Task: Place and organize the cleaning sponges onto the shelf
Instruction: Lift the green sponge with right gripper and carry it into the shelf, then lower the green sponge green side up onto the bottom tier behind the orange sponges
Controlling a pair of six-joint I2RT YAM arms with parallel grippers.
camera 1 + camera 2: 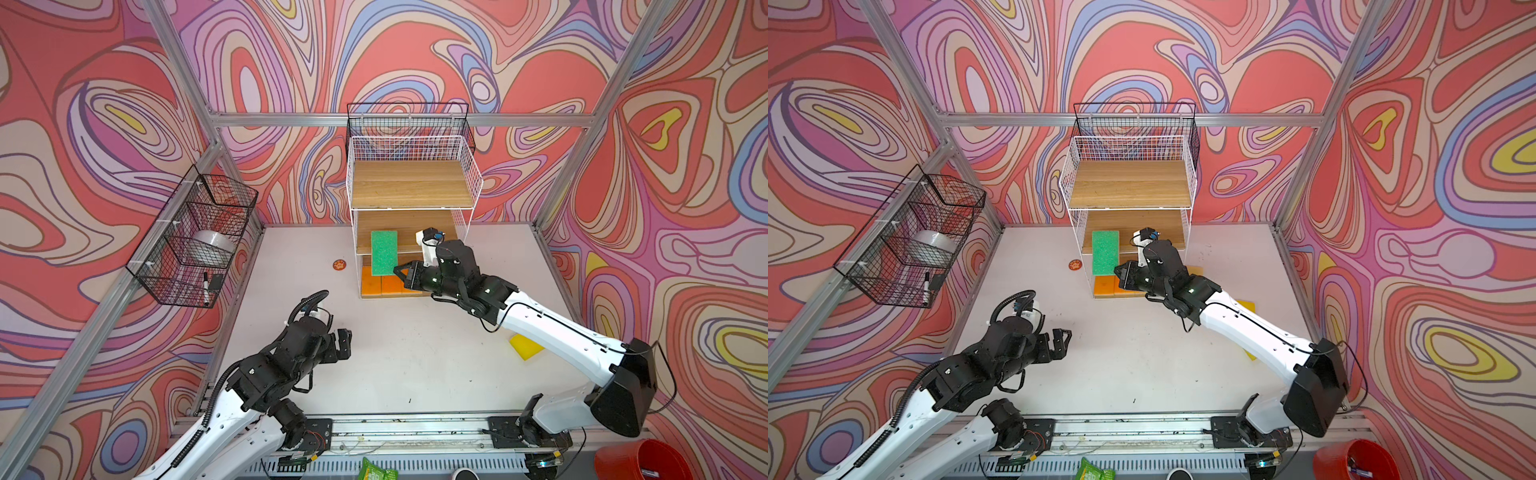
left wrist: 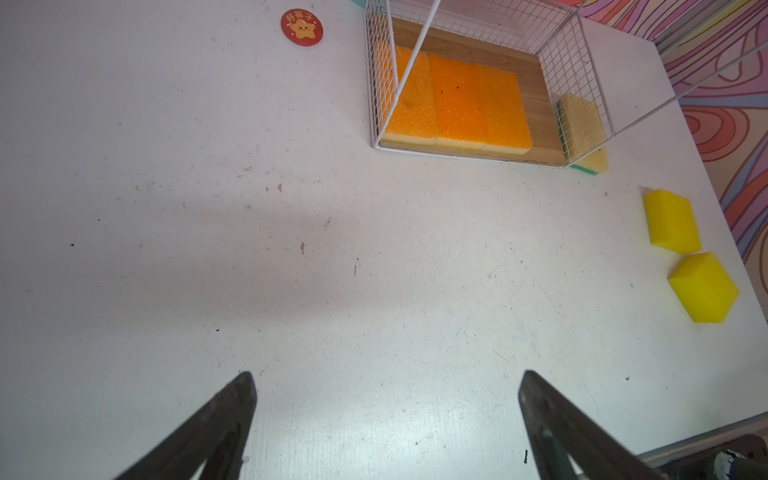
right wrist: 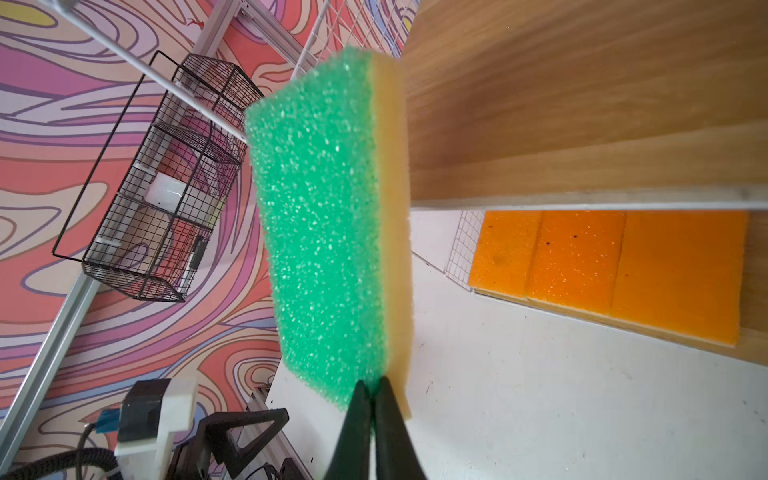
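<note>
**Green sponge at the middle tier, not yet set down**

The right arm point(image 1: 540, 324) reaches to the front of the shelf point(image 1: 415, 145). The right jaws are pinched narrow on one corner of a green sponge point(image 3: 328, 232). In both top views the sponge lies green face up. Its far end is over the left part of the middle board point(image 3: 582, 104) and its near end juts out past the front edge. I cannot tell whether its pale back rests on the wood.

On the bottom board, three orange sponges point(image 2: 457, 99) lie side by side, touching. A second green sponge point(image 2: 582, 129), pale back up, sits on the desk point(image 1: 395, 353) just outside the shelf's right wire wall. Two yellow sponges point(image 2: 671, 226) lie near each other on the desk further out. The left jaws stand wide and empty above bare desk, well apart from the shelf.

The step in hand looks like placing the first green sponge, so the task is roughly half done. The next move calls for pushing the sponge further in, level and square to the left wall. The jaws should part only once its weight is on the board. The overhang could otherwise tip it forward onto the orange row.
</note>
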